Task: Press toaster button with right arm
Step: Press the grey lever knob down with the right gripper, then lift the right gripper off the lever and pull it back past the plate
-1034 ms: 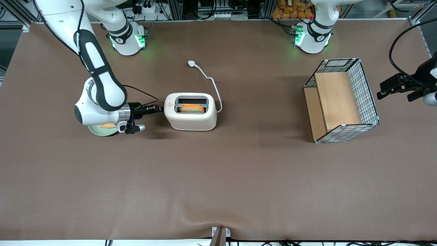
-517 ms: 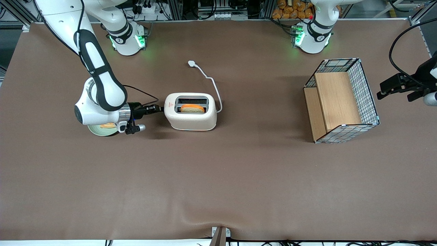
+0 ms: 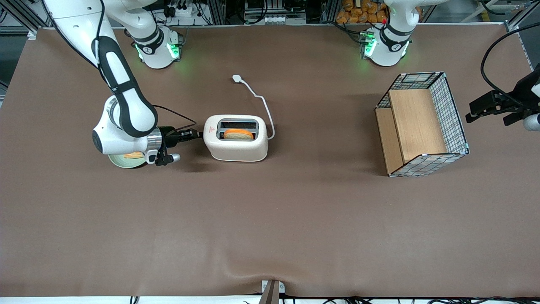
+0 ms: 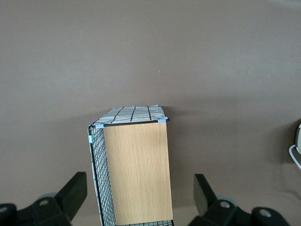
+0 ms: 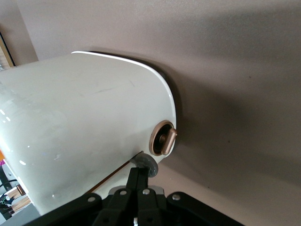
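The toaster point(image 3: 236, 138) sits mid-tabletop, nearer the edge by the arm bases, its narrow end facing the right arm point(image 3: 122, 109). The gripper point(image 5: 139, 188) is level with that end, fingers point(image 5: 134, 184) clenched together as one tip against the toaster button point(image 5: 146, 163), likely for pressing

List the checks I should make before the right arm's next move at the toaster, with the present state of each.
1. The black two-finger gripper is at the narrow end of the cream-white rounded toaster: ok.
2. The fingers are shut into one tip: ok.
3. The tip meets the small round grey toaster button: ok, it appears to touch.
4. The button is fully pressed: cannot tell.
5. The orange-crusted bread slice sits in the slot nearer the front camera: ok.
6. The thin white cord is away from the gripper: ok.
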